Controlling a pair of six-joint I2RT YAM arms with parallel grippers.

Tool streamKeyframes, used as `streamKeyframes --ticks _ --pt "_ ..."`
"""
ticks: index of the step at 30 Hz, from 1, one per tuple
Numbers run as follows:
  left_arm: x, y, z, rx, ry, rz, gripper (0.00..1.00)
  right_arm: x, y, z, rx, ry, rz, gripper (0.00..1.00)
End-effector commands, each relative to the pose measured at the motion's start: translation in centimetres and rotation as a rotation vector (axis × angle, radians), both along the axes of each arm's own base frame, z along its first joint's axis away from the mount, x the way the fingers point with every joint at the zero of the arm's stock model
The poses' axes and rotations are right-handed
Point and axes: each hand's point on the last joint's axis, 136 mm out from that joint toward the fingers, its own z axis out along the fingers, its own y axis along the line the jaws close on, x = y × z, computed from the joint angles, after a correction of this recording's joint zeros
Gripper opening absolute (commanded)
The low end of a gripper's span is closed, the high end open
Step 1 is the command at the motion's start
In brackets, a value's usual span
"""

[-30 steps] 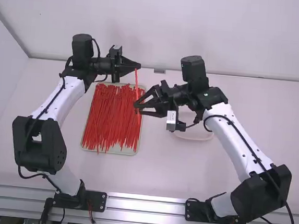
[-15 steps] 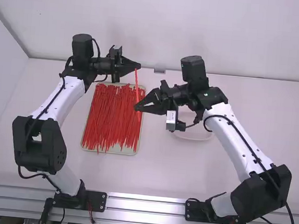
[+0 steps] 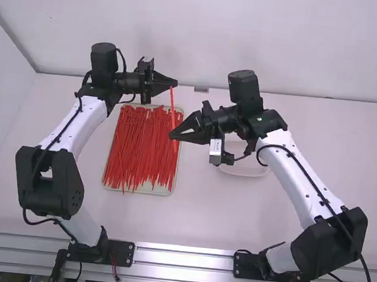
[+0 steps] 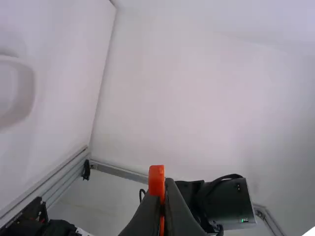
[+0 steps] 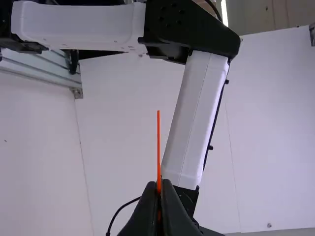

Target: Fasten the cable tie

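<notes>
Here, thin straight red cable tie (image 3: 172, 103)

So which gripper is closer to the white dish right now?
Right. The right gripper pinches the cable tie over the tray's edge, a short way from the white dish. The left gripper holds the tie's other end farther back, beyond the tray.

The left arm (image 3: 78, 121) rises along the bench's left side, wrist level and pointing right near the far edge, jaws pinched on a red cable tie (image 3: 173, 107). The right arm (image 3: 291, 170) bends leftward toward mid-bench, jaws closed on the tie's lower end.
</notes>
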Motion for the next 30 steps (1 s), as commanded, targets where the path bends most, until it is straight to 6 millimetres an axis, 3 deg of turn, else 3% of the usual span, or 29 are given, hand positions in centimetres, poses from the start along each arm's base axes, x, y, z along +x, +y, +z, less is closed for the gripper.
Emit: streamKeyframes --ticks 1,6,8,9,11,17,18,19,30 --pt "-0.21 0.0 0.35 0.001 -0.03 -0.015 0.02 0.01 -0.06 -0.3 -0.003 0.02 0.006 0.0" --pt "-0.21 0.01 0.35 0.001 -0.03 -0.015 0.02 0.01 -0.06 -0.28 -0.002 0.018 0.006 0.0" --pt "-0.2 0.01 0.35 0.001 -0.03 -0.014 0.02 0.04 -0.05 -0.26 0.0 0.013 0.006 0.04" --pt "-0.21 0.01 0.35 0.001 -0.03 -0.015 0.02 0.11 -0.01 -0.2 0.003 0.004 0.004 0.13" --pt "-0.22 -0.01 0.35 0.001 -0.029 -0.015 0.02 0.35 0.1 -0.32 -0.001 -0.009 -0.009 0.18" --pt "-0.42 -0.54 0.35 0.001 -0.03 -0.028 0.02 0.73 0.26 -0.56 -0.014 -0.02 -0.032 0.2" --pt "-0.39 -0.47 0.35 0.001 -0.029 -0.026 0.02 0.75 0.28 -0.59 -0.015 -0.02 -0.034 0.16" --pt "-0.39 -0.49 0.35 0.001 -0.03 -0.026 0.02 0.75 0.27 -0.58 -0.015 -0.019 -0.034 0.0" --pt "-0.46 -0.63 0.36 0.002 -0.034 -0.031 0.02 0.74 0.27 -0.58 -0.015 -0.019 -0.033 0.0"
